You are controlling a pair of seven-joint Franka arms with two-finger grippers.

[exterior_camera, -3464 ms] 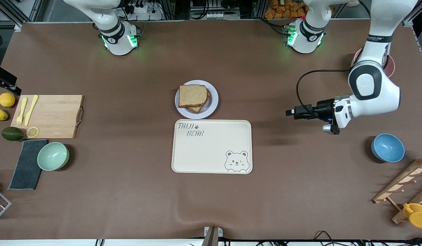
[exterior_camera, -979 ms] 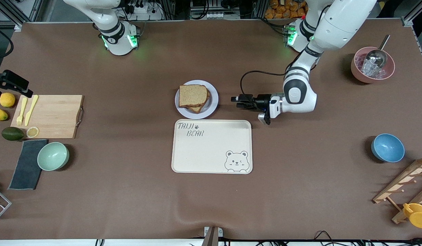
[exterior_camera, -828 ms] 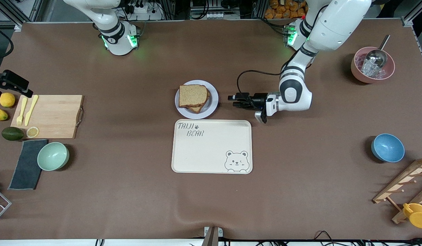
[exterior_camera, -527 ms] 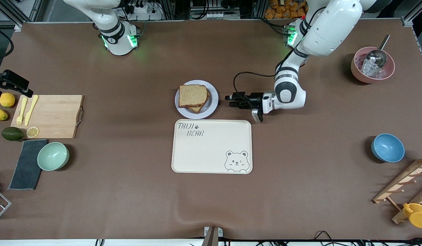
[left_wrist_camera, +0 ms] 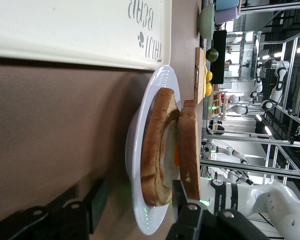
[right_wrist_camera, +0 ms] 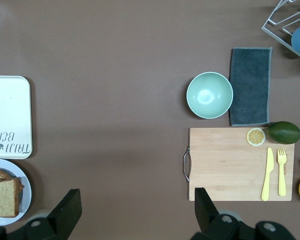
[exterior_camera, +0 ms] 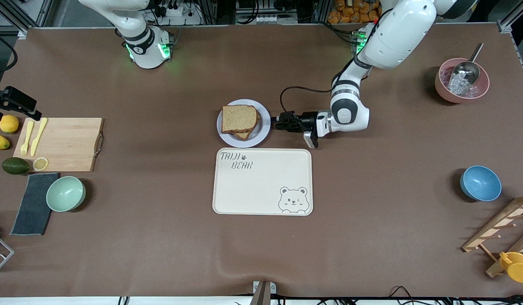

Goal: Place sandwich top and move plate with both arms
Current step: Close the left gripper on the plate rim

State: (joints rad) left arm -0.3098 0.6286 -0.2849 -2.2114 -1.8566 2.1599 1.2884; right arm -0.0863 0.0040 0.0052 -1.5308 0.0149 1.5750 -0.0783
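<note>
Reaching level with the table, the left gripper point(exterior_camera: 277, 124) sits at the plate point(exterior_camera: 265, 127) rim, fingers point(left_wrist_camera: 187, 220) spread around it; a shallow bite could tip the plate and slide the sandwich top point(exterior_camera: 239, 118) off. Right gripper point(right_wrist_camera: 135, 212): spread, waiting above the table. Tray point(exterior_camera: 265, 186) reads "TAIJI BEAR".

Three bowls point(exterior_camera: 66, 193), two lemons point(exterior_camera: 9, 124) — one plate point(exterior_camera: 264, 127), one tray point(exterior_camera: 262, 182).
</note>
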